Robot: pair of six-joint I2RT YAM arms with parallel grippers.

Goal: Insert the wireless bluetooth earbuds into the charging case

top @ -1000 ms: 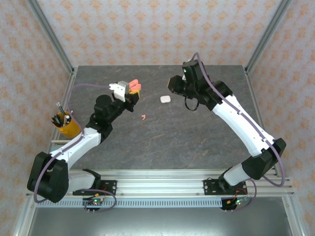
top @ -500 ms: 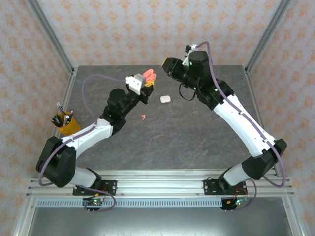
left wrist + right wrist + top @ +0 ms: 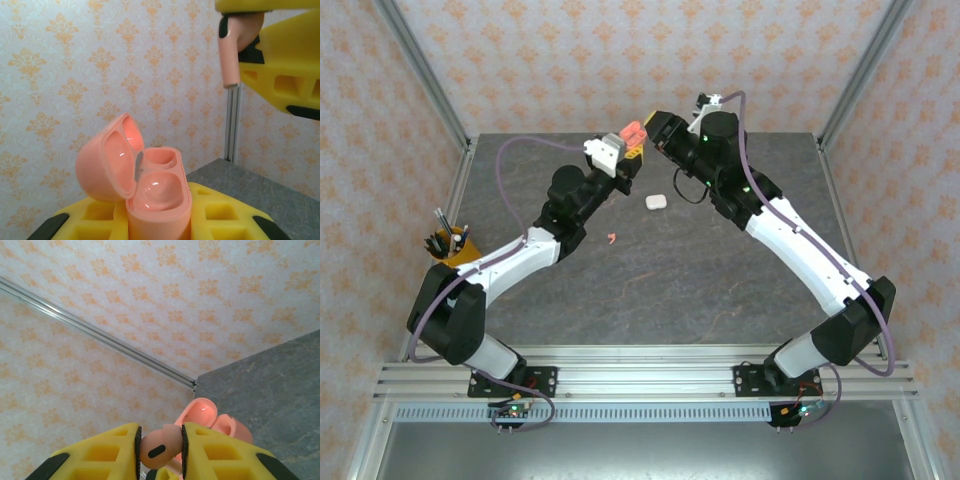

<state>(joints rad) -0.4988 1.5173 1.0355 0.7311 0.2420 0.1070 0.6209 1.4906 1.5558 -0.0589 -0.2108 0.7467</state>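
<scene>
Earbud (image 3: 231, 50) held above open charging case (image 3: 150, 185).
It is pinched stem-down by the right gripper (image 3: 160, 452), up and right of the sockets; the case is clamped by the left gripper (image 3: 157, 227).

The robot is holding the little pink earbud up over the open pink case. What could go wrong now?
1. The pink earbud is pinched only by its round head between the right fingers, with its stem hanging free. It might slip and fall to the table.
2. It hangs off to one side of the pink case, so it might miss or go in crooked.
3. The open lid could get bumped on the way down.
</scene>
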